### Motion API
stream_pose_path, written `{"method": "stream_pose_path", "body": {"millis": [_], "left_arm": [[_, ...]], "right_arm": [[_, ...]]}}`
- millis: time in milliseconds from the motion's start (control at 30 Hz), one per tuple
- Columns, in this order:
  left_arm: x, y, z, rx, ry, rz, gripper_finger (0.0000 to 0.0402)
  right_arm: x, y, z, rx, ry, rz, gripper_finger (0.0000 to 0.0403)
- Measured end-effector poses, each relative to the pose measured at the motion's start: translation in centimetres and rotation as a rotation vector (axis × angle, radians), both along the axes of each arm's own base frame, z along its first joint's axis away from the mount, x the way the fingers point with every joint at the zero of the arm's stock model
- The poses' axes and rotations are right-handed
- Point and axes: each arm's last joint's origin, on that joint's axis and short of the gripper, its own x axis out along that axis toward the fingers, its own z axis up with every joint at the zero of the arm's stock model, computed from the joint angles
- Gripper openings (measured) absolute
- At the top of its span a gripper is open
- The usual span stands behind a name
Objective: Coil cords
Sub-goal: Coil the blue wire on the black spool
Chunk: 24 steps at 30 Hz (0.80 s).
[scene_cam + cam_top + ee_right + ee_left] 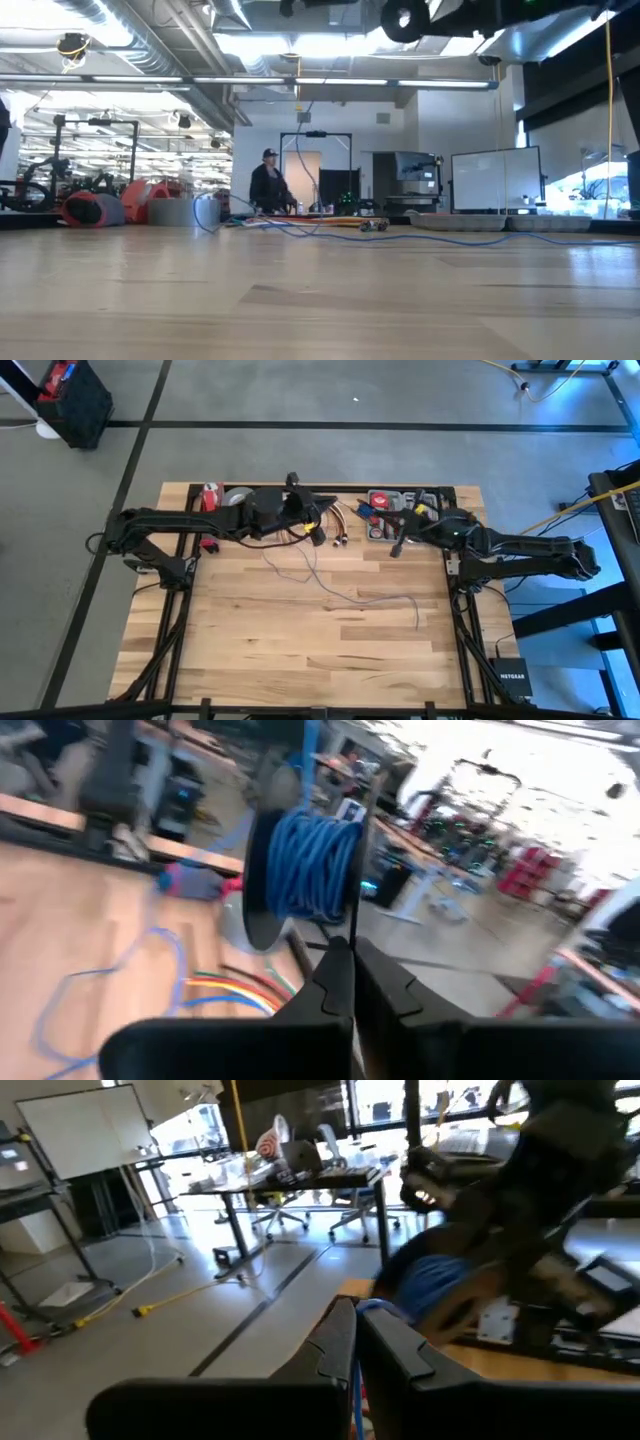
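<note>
Both grippers raised at the table's far edge.
Left gripper [318, 530] pinches the blue cord [356, 1380]; right gripper [397, 547] closed, holding up the spool [300, 875].

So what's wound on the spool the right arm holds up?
Blue cord, coiled in many turns around the spool. A strand runs between the shut left fingers, and loose cord trails onto the table. The spool's core is covered.
</note>
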Motion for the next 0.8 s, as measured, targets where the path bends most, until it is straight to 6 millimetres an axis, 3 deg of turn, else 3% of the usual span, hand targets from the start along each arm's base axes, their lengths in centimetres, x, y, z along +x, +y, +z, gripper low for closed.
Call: {"method": "stream_pose_path", "body": {"millis": [400,800], "left_arm": [[1.7,-1.6,-1.1,-0.066,-0.049,-0.046,0.0005],[5.9,-1.8,-5.4,-0.049,-0.053,-0.067,0.0005]], "right_arm": [[3.9,-0.9,-1.9,-0.03,-0.006,-0.088,0.0],[4.6,-1.2,-2.0,-0.036,-0.056,-0.146,0.0]]}}
